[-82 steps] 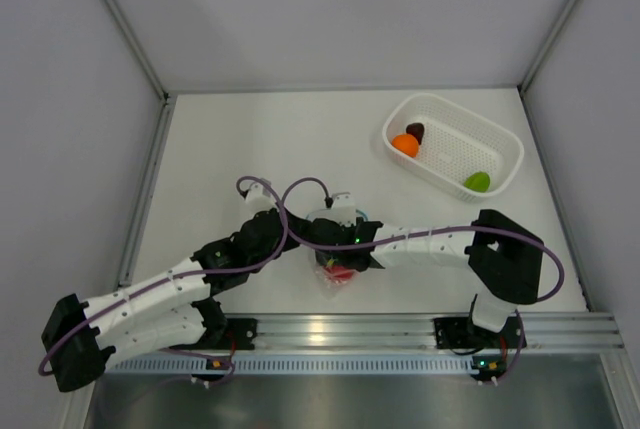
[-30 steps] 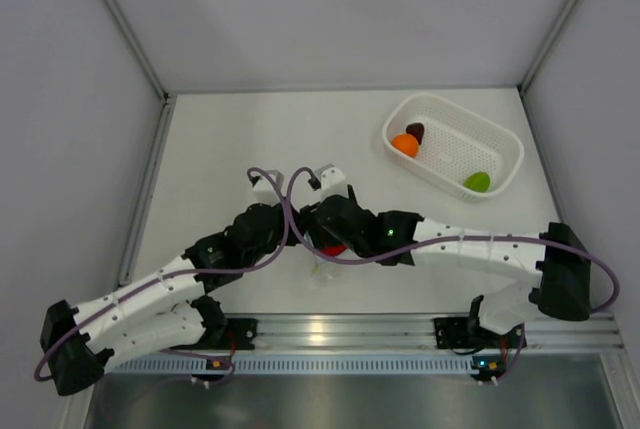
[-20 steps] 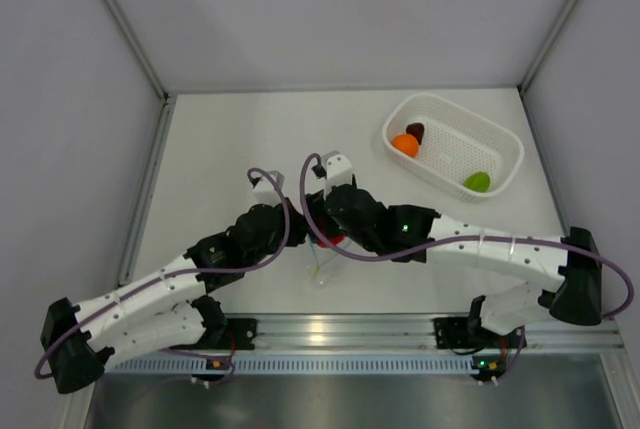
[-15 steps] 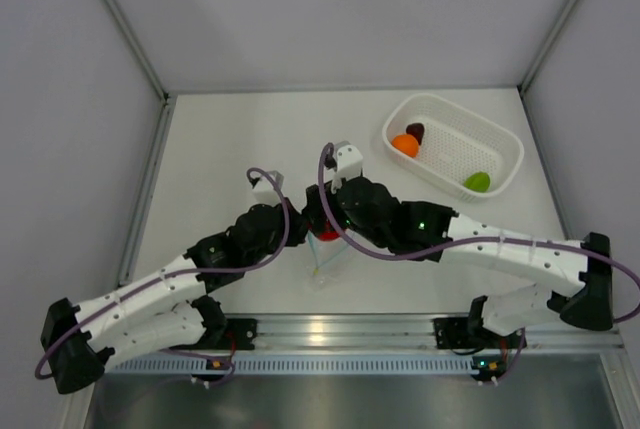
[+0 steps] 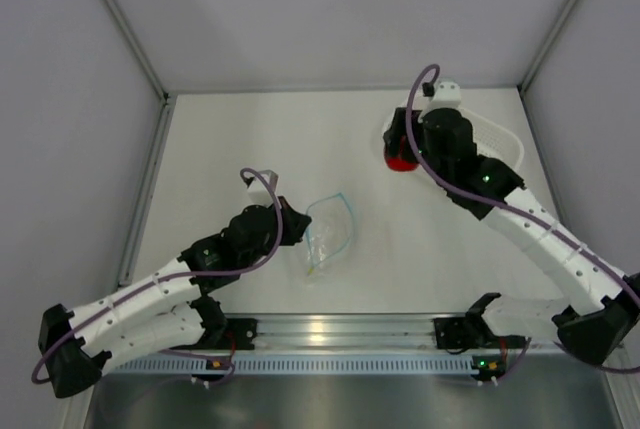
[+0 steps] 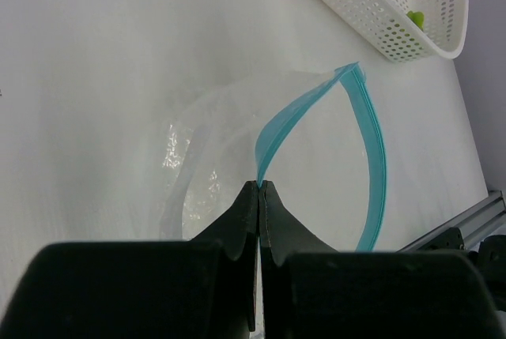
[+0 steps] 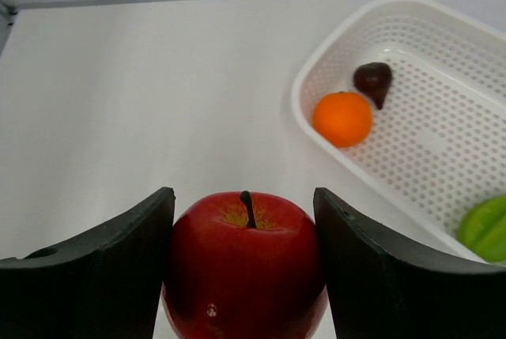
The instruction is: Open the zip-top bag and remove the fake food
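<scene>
Now, left of centre, the left hand [image 6: 259,190] pinches the teal strip [image 6: 371,167] of the clear crinkly zip-top bag [image 5: 330,234] on the counter [image 5: 230,149]; upper right, the right hand [image 7: 243,212] grips the red toy apple [image 7: 243,268] beside the white perforated basket [image 7: 443,27].

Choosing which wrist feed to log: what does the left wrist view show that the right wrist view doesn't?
Only left wrist: the bag, mouth open, pinched at its teal edge by the shut left gripper. Only right wrist: the apple clamped in the right gripper, and the maroon piece. Both: the basket with the green piece; the orange ball is plain in the right wrist view, a sliver in the left.
</scene>
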Controlling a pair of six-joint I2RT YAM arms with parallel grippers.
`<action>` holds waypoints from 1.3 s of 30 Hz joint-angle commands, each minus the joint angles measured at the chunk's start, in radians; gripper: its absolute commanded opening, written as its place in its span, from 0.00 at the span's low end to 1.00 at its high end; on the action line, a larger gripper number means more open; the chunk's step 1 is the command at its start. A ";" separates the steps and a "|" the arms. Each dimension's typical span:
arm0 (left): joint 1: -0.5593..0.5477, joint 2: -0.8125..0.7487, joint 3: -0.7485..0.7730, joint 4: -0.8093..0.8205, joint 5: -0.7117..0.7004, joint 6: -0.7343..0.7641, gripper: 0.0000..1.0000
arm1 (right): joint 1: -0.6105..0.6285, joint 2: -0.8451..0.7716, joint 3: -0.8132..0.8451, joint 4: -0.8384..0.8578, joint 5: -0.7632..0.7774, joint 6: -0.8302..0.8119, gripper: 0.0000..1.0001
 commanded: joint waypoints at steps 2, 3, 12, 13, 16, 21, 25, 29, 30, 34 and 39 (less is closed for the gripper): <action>-0.005 -0.014 0.025 -0.003 -0.012 0.011 0.00 | -0.189 0.017 0.010 -0.023 -0.086 -0.015 0.32; -0.005 -0.017 0.025 -0.005 -0.010 0.013 0.00 | -0.265 0.041 0.013 -0.030 -0.103 -0.012 0.33; -0.005 -0.039 0.053 -0.074 -0.027 0.022 0.00 | -0.534 0.233 0.117 -0.105 -0.143 0.016 0.33; -0.005 -0.043 0.059 -0.084 -0.030 0.022 0.00 | -0.547 0.253 0.123 -0.107 -0.129 0.017 0.34; -0.005 -0.056 0.068 -0.114 -0.033 0.027 0.00 | -0.597 0.336 0.147 -0.095 -0.123 0.019 0.34; -0.005 -0.077 0.093 -0.150 -0.044 0.039 0.00 | -0.645 0.509 0.222 -0.096 -0.126 0.009 0.38; -0.005 -0.086 0.120 -0.195 -0.056 0.050 0.00 | -0.653 0.604 0.277 -0.107 -0.111 -0.003 0.45; -0.005 -0.097 0.166 -0.250 -0.102 0.062 0.00 | -0.653 0.652 0.315 -0.110 -0.121 -0.007 0.58; -0.003 -0.097 0.173 -0.259 -0.125 0.073 0.00 | -0.651 0.655 0.320 -0.112 -0.126 -0.006 0.66; -0.003 -0.071 0.212 -0.310 -0.214 0.103 0.00 | -0.653 0.653 0.347 -0.127 -0.154 0.000 0.99; 0.000 -0.014 0.289 -0.408 -0.387 0.145 0.00 | -0.653 0.603 0.348 -0.147 -0.144 0.000 0.99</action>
